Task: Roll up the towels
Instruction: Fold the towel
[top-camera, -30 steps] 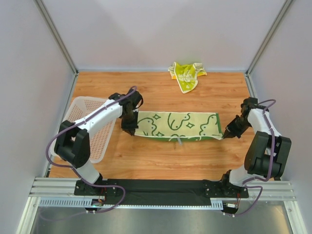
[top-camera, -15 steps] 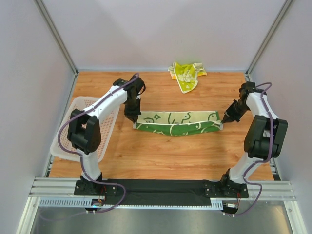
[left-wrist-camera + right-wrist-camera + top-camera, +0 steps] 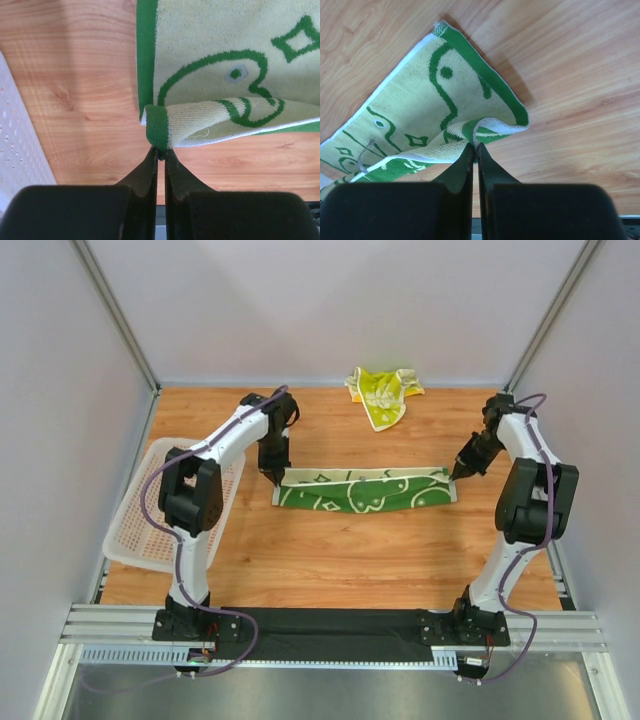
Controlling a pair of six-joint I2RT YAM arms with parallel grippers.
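A green and cream patterned towel (image 3: 362, 490) lies across the middle of the table, its near long edge folded up and over toward the far edge. My left gripper (image 3: 277, 477) is shut on the towel's near left corner (image 3: 159, 127). My right gripper (image 3: 453, 475) is shut on the near right corner (image 3: 485, 131). Both corners are held just above the flat part of the towel (image 3: 215, 50), which also shows in the right wrist view (image 3: 410, 120). A second towel (image 3: 381, 393), yellow-green and crumpled, lies at the back of the table.
A white plastic basket (image 3: 160, 502) stands at the left edge of the table; its perforated wall (image 3: 20, 145) shows in the left wrist view. Grey walls and metal posts close in the table on three sides.
Both grippers have carried the towel's near corners away from me toward the far edge. The towel has gone from lying flat to folded lengthwise into a narrower strip.
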